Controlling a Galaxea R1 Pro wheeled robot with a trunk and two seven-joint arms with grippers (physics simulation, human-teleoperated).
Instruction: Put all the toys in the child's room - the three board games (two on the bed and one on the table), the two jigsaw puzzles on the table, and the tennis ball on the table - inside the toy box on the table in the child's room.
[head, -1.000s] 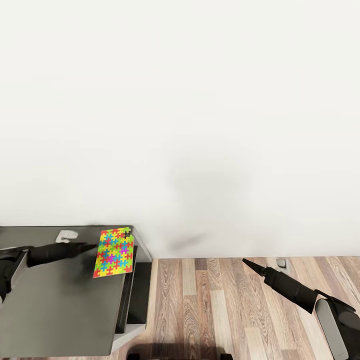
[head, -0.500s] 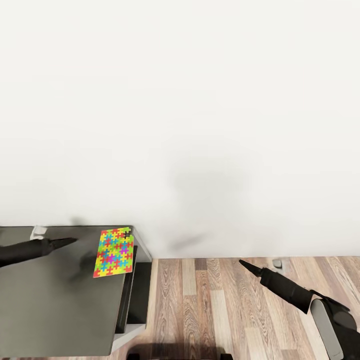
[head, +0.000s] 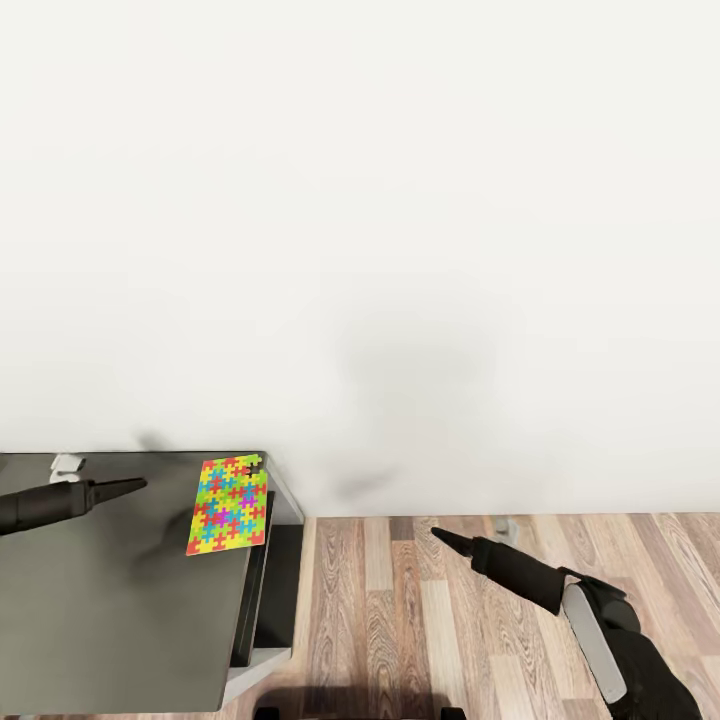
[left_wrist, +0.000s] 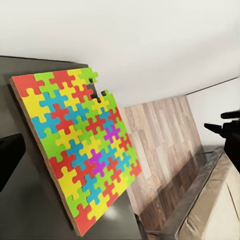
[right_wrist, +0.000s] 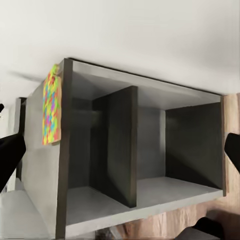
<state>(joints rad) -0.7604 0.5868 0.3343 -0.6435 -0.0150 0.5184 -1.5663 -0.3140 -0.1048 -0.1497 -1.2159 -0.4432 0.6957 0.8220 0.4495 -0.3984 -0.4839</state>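
Note:
One jigsaw puzzle (head: 228, 505), a thin oblong of yellow, green, red, blue and pink pieces, lies flat near the right end of the dark grey table section (head: 100, 610). Close up in the left wrist view, the puzzle (left_wrist: 80, 150) has a notch of missing pieces at its far corner. My left gripper (head: 140, 485) hovers over the table a short way left of the puzzle, open and empty. Over the wood floor to the right of the table, my right gripper (head: 438, 536) points at the table's end, also open and empty. The toy box, board games and tennis ball are out of view.
A plain white wall (head: 400, 250) runs directly behind the table and floor. The table's end has open dark shelf compartments (right_wrist: 150, 150), with the puzzle (right_wrist: 51, 107) edge-on on the top. Wood-plank floor (head: 400, 640) stretches to the right.
My left gripper has drawn back to the left, away from the puzzle. The right gripper has moved left over the floor toward the table's end. The puzzle has not moved.

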